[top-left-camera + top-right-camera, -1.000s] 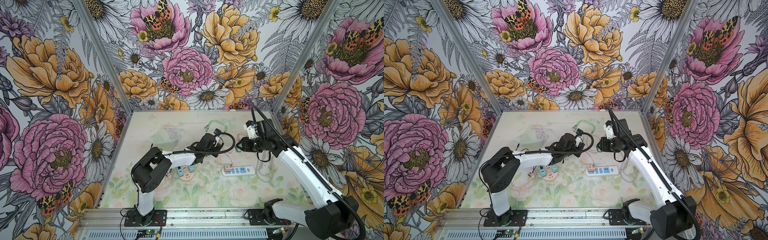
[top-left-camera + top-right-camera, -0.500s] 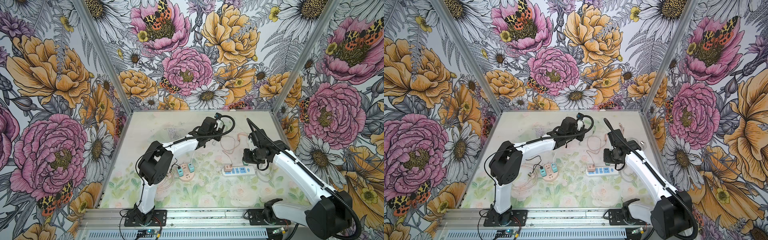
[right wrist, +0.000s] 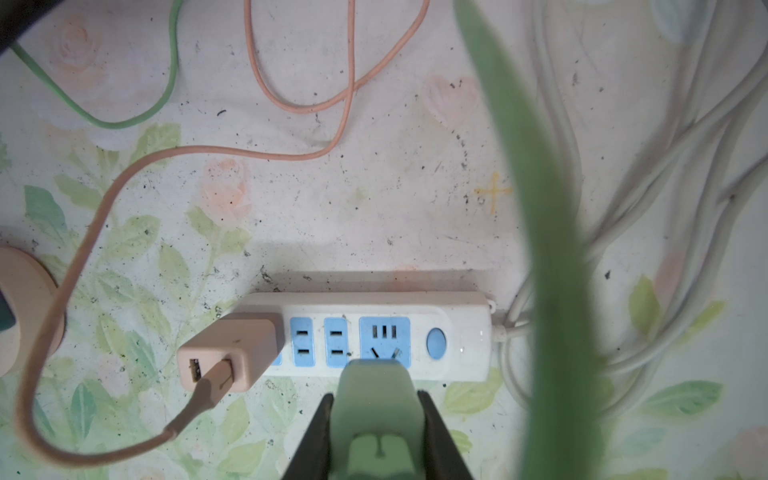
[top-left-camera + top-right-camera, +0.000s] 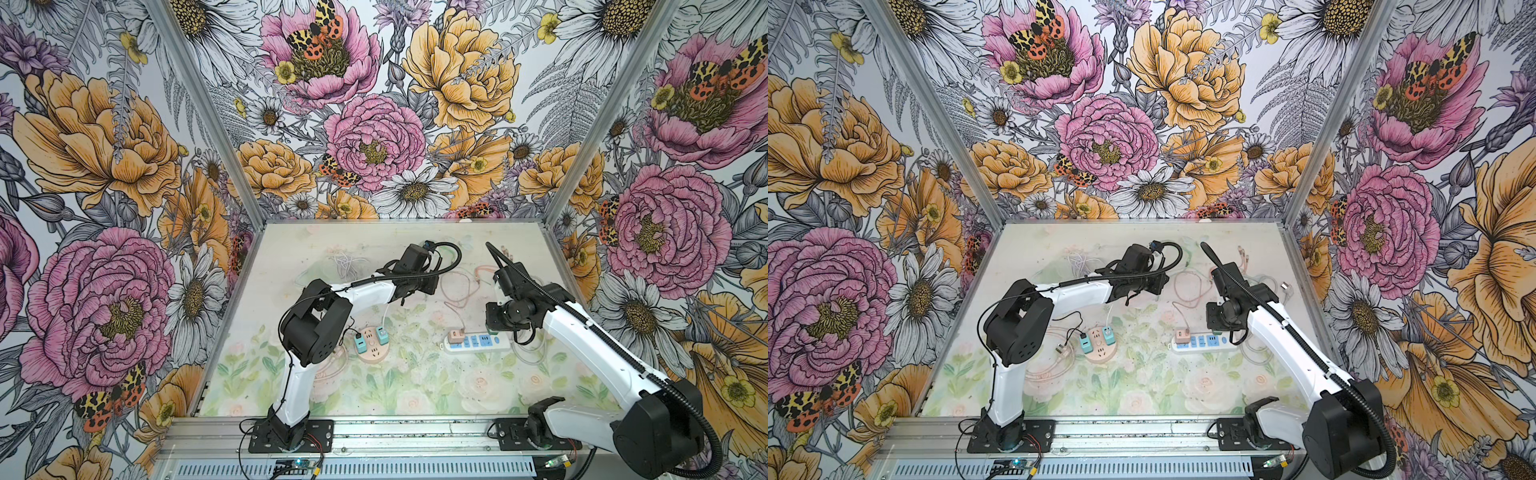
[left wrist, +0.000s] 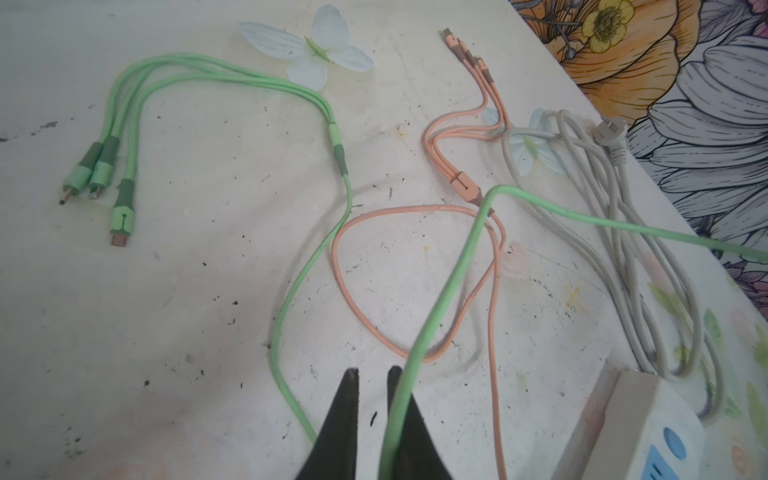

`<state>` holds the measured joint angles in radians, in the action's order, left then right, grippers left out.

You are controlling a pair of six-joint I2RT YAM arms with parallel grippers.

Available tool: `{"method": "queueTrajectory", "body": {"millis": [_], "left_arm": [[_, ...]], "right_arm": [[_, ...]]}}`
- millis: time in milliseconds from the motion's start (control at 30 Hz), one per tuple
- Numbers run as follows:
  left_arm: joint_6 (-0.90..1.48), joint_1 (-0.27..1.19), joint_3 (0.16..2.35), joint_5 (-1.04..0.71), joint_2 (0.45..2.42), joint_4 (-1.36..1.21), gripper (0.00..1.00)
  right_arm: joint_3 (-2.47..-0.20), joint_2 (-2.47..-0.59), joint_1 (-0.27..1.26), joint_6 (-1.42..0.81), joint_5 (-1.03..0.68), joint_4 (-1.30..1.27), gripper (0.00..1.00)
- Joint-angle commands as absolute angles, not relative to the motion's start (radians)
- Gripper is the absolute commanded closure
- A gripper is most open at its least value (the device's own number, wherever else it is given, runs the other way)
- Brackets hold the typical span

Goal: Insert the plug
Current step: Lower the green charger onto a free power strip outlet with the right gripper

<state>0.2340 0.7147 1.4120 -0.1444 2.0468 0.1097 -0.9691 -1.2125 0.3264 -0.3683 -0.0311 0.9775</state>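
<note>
A green plug (image 3: 376,407) is clamped in my right gripper (image 3: 375,394), which is shut on it. It hangs just above the white power strip (image 3: 374,305), over the wide blue socket (image 3: 384,340). In both top views the right gripper (image 4: 495,328) stands at the strip's (image 4: 478,341) right part. The plug's green cable (image 5: 440,291) runs up past my left gripper (image 5: 373,370), lying across one finger, not between the two. The left jaws stand slightly apart with nothing between them. The left gripper (image 4: 430,284) hovers behind the strip, mid-table.
A pink charger (image 3: 232,351) with a pink cable (image 3: 83,249) sits in the strip's left end. A round pink socket (image 4: 372,343) holds two teal plugs. The strip's coiled grey cord (image 5: 623,208) lies at the right, and the green cable's three connector ends (image 5: 104,166) lie further off.
My right gripper came forward and down with the green plug to the power strip. My left gripper moved back toward the rear of the table, and its jaws parted a little.
</note>
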Motion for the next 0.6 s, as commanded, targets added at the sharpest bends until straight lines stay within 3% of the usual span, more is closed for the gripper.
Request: {"method": "queueTrajectory", "body": {"millis": [0, 333, 567], "left_arm": [[0.247, 0.705, 1.368, -0.169, 1.980, 0.118, 0.83], [0.269, 0.702, 1.288, -0.171, 1.917, 0.106, 0.83], [0.271, 0.701, 1.265, -0.170, 1.904, 0.107, 0.83]], "right_arm": [[-0.956, -1.150, 0.338, -0.295, -0.077, 0.870, 1.00], [-0.944, -1.201, 0.350, -0.456, -0.108, 0.857, 1.00], [-0.882, -1.199, 0.438, -0.519, -0.036, 0.858, 1.00]]}}
